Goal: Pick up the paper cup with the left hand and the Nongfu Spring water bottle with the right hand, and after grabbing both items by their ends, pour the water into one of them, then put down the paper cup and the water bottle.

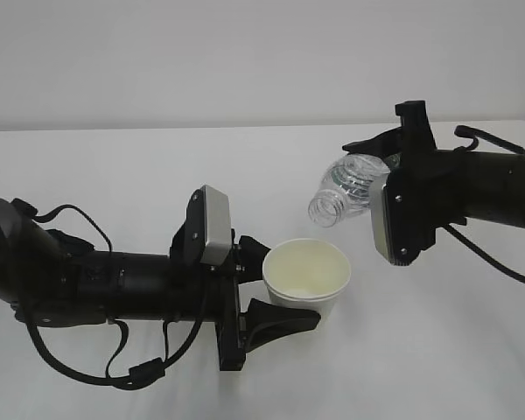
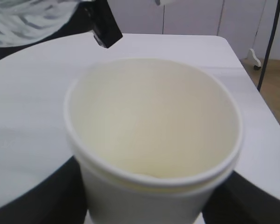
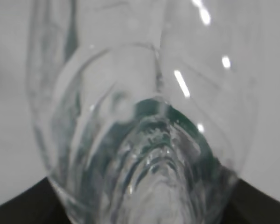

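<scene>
1. We note the white table fills most of the exterior view, with a plain pale wall behind it.
2. Only the left wrist view shows us the table's far edge, panelled wall beyond it, a strip of wood-toned floor at the right and a white fitting standing there.
3. We record the left hand, on its black cabled arm with a grey-white block, reaching in from the left; its two fingers clasp the paper cup low on the wall.
4. We record the right hand, on the arm with the flat grey panel, clamped on the base end of the Nongfu Spring water bottle.
5. The bottle lies tilted, open neck pointing down-left, just above and beside the cup's far rim, apart from it.
6. The cup stands upright; the left wrist view gives us its cream inside. We cannot tell if water lies in it.
7. The right wrist view shows the ribbed clear body up close, green label tint inside; jaws show at the bottom corners.
</scene>
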